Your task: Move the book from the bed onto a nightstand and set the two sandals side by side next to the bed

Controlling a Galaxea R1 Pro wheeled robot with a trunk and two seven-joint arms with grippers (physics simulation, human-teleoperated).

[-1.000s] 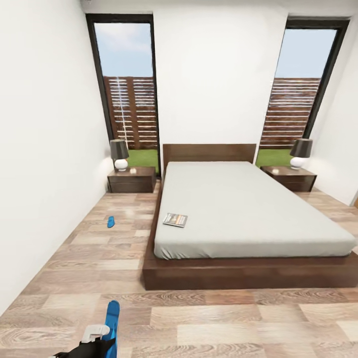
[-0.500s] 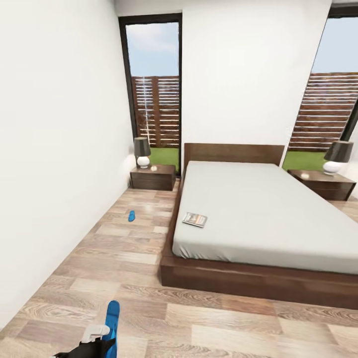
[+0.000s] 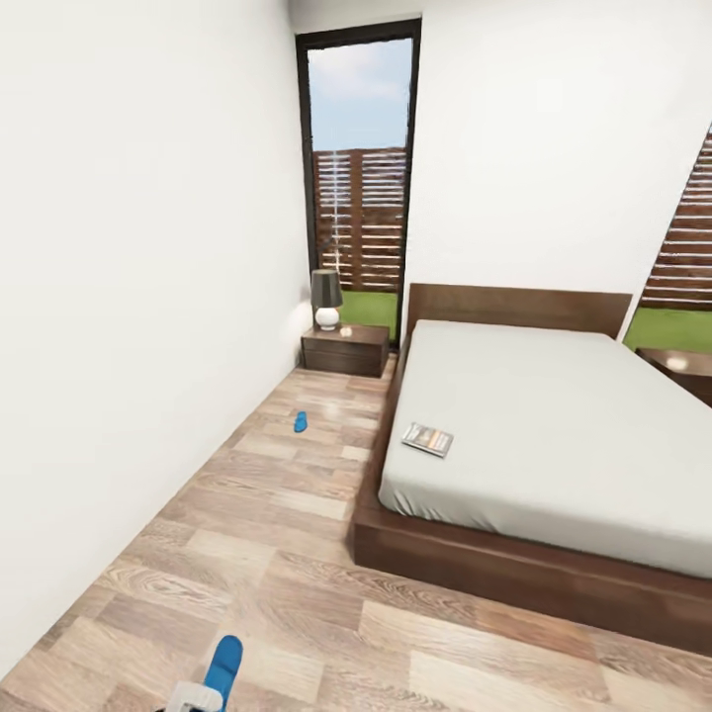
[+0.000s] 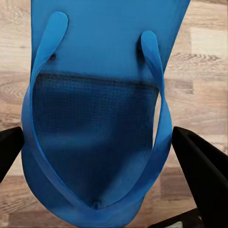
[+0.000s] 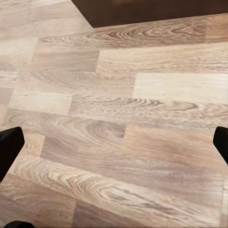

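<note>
We carry one sandal (image 4: 95, 109) between the fingers of our left gripper (image 4: 102, 156), which close on it, while the other sandal (image 3: 301, 422) lies on the floor between wall and bed (image 3: 554, 415). The book (image 3: 427, 439) sits on the mattress, not yet on the nightstand (image 3: 345, 349). Our right gripper (image 5: 114, 142) is spread wide and empty over the planks, so both placements remain.

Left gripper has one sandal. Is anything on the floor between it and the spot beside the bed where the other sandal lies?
Nothing visible. The held sandal sits at the left gripper; bare wood floor runs from there to the other sandal, which lies between the wall and the bed. The nightstand stands farther back.
</note>
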